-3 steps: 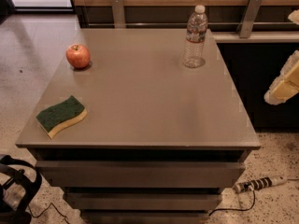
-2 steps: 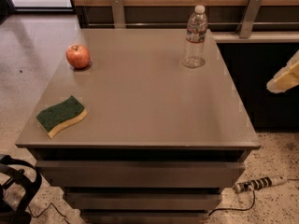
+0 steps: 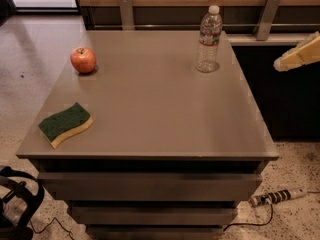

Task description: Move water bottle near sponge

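The water bottle (image 3: 208, 39) stands upright at the far right of the grey table (image 3: 160, 109); it is clear and ribbed with a white cap. The sponge (image 3: 65, 124), dark green on top over yellow foam, lies at the table's near left corner. My gripper (image 3: 295, 56) shows only as a pale yellowish tip at the right edge of the view, off the table, well to the right of the bottle and touching nothing.
A red apple (image 3: 83, 60) sits at the far left of the table. Two metal brackets (image 3: 126, 10) rise behind the table under a wooden rail. A power strip (image 3: 276, 196) lies on the floor at lower right, a black object (image 3: 17, 204) at lower left.
My gripper at the right edge has moved level toward the far side. The bottle, sponge and apple have not moved.
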Robot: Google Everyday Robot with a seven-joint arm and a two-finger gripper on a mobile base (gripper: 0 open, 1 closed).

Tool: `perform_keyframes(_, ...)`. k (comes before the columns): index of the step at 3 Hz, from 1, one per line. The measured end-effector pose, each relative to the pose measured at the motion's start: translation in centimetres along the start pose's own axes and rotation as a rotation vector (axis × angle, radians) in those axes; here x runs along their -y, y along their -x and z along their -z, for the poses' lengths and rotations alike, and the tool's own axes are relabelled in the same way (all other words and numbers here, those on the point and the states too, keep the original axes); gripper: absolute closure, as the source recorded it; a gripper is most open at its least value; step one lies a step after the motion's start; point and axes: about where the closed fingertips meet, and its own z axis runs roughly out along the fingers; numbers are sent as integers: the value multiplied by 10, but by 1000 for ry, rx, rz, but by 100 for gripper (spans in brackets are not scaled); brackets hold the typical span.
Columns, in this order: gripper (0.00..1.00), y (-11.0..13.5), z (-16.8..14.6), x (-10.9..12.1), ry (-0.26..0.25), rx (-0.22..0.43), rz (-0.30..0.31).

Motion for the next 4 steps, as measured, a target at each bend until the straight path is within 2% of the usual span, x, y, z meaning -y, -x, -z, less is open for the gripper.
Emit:
perform_keyframes(1, 0, 0, -2, 0, 3, -1, -1)
perform_keyframes(2, 0, 6, -39, -6, 62, 20, -32)
perform_keyframes(4, 0, 24, -106, -25, 174, 139, -88)
